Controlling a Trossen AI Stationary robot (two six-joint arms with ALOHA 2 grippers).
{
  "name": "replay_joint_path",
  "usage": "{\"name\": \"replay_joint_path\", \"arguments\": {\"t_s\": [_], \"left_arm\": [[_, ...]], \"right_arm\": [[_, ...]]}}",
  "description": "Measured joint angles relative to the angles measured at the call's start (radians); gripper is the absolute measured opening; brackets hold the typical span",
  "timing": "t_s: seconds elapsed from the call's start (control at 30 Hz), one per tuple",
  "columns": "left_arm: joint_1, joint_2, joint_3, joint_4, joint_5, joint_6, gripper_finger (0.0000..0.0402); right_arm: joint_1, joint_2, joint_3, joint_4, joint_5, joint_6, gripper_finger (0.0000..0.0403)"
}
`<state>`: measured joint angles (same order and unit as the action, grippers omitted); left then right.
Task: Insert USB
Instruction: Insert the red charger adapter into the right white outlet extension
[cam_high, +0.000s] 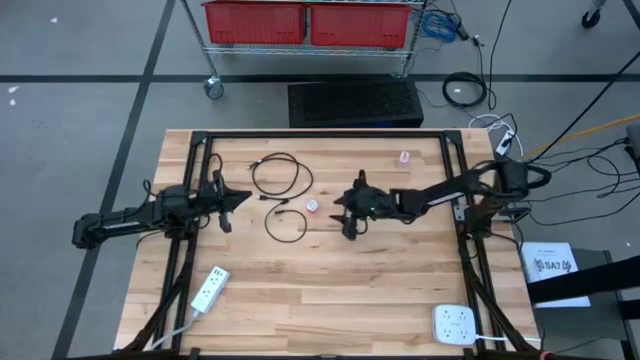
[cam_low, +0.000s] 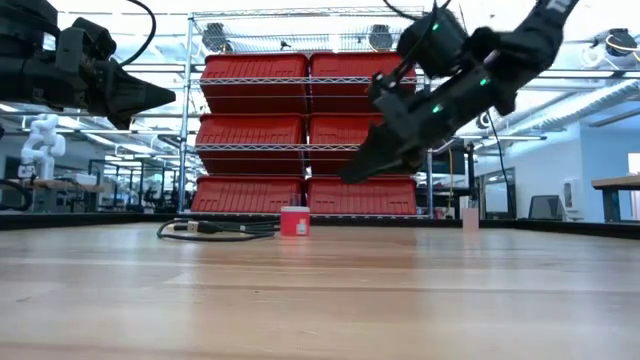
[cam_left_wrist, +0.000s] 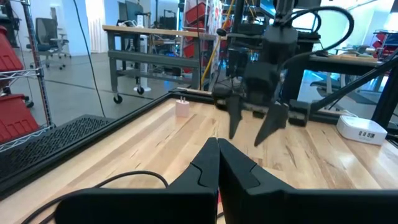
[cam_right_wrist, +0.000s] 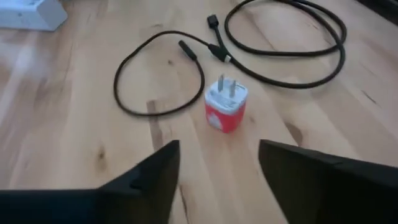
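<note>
Right gripper (cam_right_wrist: 217, 165): fingers spread, nothing between them, held off the surface near the counter's middle. Directly ahead of the tips sits the red-and-white USB wall charger (cam_right_wrist: 226, 104), resting on the wood with its two prongs up. Fingers do not touch it.

Just beyond the charger, two black USB cables. The short cable (cam_right_wrist: 158, 74) lies in an open loop beside the charger, one plug end free on the wood. The longer cable (cam_right_wrist: 292, 46) coils farther toward the far edge, its plug close to the charger's far side. No plug is seated in the charger as far as the right wrist view shows.

Left gripper (cam_left_wrist: 217, 165): fingers pressed together, empty, hovering above the counter's left side, pointed toward the centre.

A second small pink charger (cam_high: 404, 157) stands near the far edge. White power strip (cam_high: 209, 288) near the front-left corner; white outlet block (cam_high: 456, 324) near the front-right corner.

Progress, by my reading: nothing grasped, nothing joined. Picking up charger and cable, aligning, inserting — all left.
</note>
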<state>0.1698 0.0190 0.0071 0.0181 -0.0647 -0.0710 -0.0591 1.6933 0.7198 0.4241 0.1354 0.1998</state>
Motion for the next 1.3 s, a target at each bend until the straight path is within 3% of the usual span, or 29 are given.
{"name": "replay_joint_path", "arguments": {"t_s": [0.2, 0.53, 0.97, 1.3], "left_arm": [[0.0, 0.0, 0.0, 0.0, 0.0, 0.0, 0.0002], [0.0, 0.0, 0.0, 0.0, 0.0, 0.0, 0.0002], [0.0, 0.0, 0.0, 0.0, 0.0, 0.0, 0.0002], [0.0, 0.0, 0.0, 0.0, 0.0, 0.0, 0.0002]], "right_arm": [[-0.001, 0.176, 0.129, 0.043, 0.05, -0.026, 0.0274], [-0.014, 0.336, 0.273, 0.018, 0.05, -0.06, 0.0279], [-0.015, 0.361, 0.284, 0.074, 0.019, -0.029, 0.0279], [-0.03, 0.368, 0.284, 0.128, -0.011, -0.122, 0.0279]]}}
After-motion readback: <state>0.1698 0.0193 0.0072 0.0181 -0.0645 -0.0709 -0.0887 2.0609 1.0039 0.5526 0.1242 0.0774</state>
